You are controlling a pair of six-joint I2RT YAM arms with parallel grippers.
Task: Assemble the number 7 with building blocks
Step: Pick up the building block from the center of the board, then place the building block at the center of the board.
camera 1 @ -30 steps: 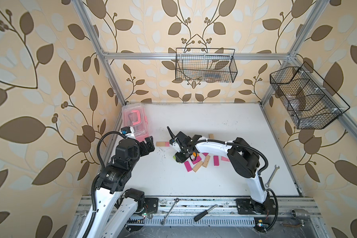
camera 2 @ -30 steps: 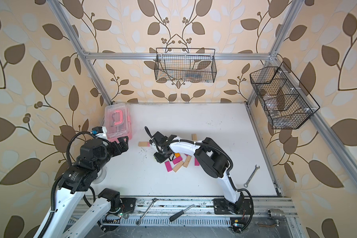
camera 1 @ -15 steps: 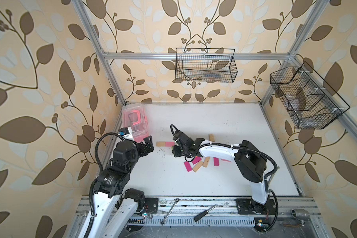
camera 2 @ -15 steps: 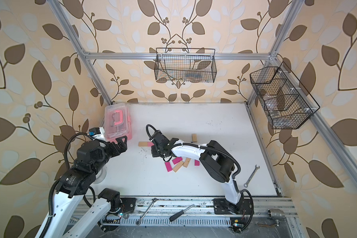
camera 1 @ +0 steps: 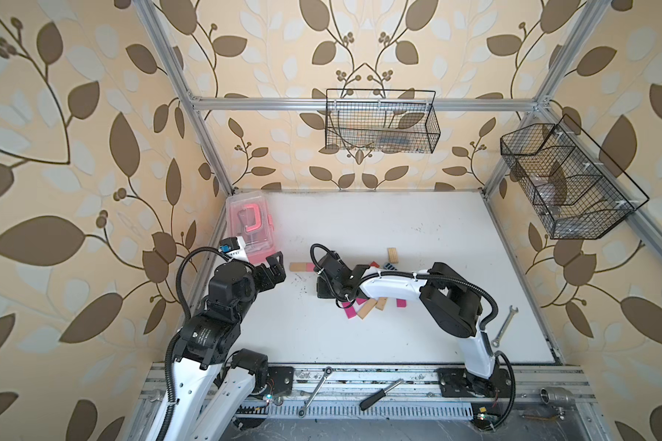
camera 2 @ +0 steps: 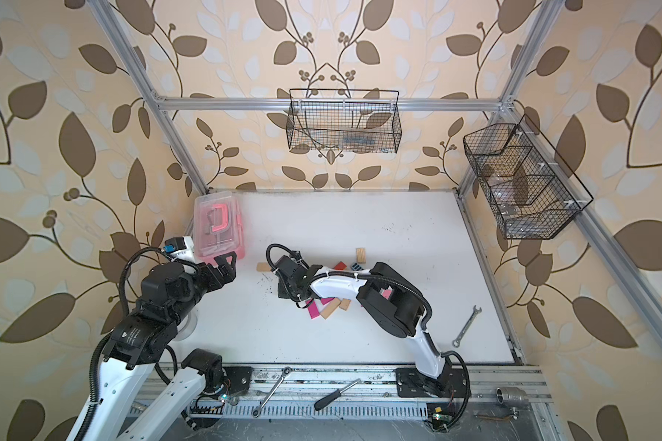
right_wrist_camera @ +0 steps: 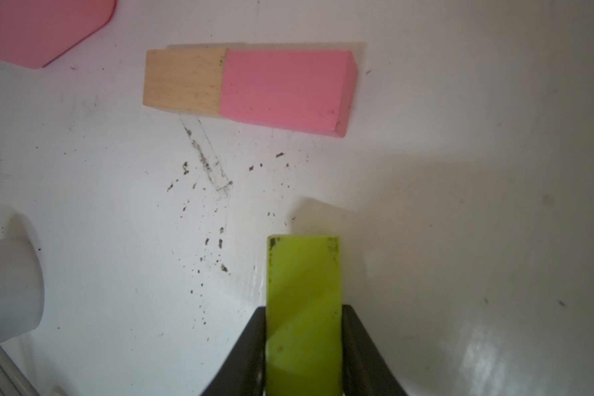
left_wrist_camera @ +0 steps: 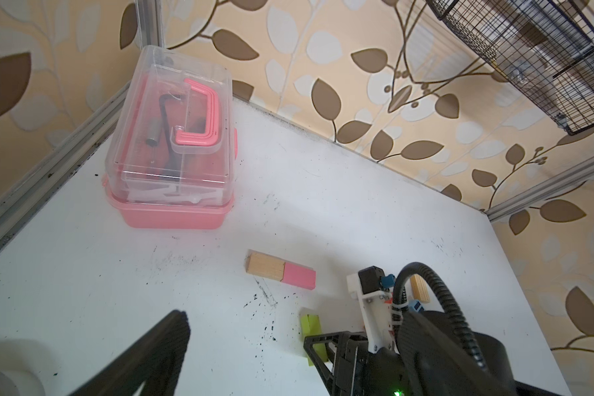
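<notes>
A plain wood block and a pink block lie end to end in a row on the white table. My right gripper is shut on a lime green block, which sits just short of the pink block's end, at a right angle to the row. In both top views the right gripper is low over the table and covers that block. Around its arm lie loose building blocks: magenta, wood, red and blue. My left gripper hangs open and empty near the pink box.
A pink translucent box with a handle stands at the back left corner. A wrench lies at the right of the table, and a white tape roll by the left edge. Wire baskets hang on the walls. A screwdriver lies on the front rail.
My right arm has stayed low over the table and turned its gripper, holding the lime green block near the wood and pink row. The left arm has barely shifted.
</notes>
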